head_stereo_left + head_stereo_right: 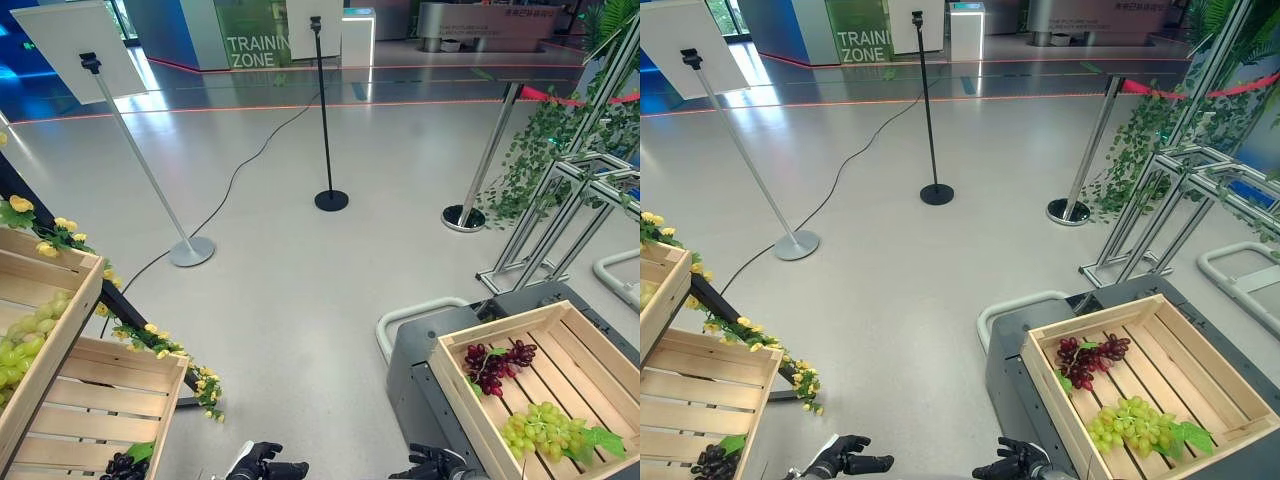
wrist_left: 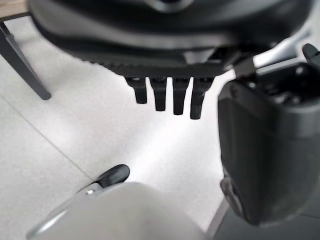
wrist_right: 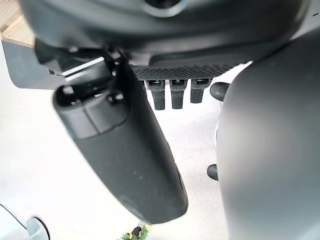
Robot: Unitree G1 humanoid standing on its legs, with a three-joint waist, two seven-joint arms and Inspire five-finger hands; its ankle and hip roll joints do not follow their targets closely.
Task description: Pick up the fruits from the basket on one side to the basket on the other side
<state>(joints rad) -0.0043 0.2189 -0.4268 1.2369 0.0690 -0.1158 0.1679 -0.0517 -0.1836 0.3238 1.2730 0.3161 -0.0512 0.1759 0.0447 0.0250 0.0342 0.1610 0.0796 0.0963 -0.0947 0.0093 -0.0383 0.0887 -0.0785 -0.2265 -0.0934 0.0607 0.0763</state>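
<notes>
A wooden crate [image 1: 500, 326] at the right holds a bunch of dark red grapes [image 1: 495, 365] and a bunch of green grapes [image 1: 545, 430]. At the left, an upper wooden crate [image 1: 62, 325] holds green grapes [image 1: 25, 338]. A lower crate [image 1: 110, 400] beside it has dark grapes [image 1: 122, 466] at its near corner. My left hand [image 1: 262, 463] and right hand [image 1: 435, 465] hang low between the crates, over the floor. Both are open with relaxed fingers [image 2: 167, 97] and hold nothing. The right hand's thumb [image 3: 130, 160] stands free over bare floor.
The right crate rests on a grey cart [image 1: 415, 360] with a white rail. Yellow flower garlands [image 1: 150, 335] trim the left stand. Two sign stands [image 1: 190, 250] [image 1: 331, 200], a barrier post [image 1: 463, 216] and ivy-hung metal racks [image 1: 570, 200] stand on the open floor beyond.
</notes>
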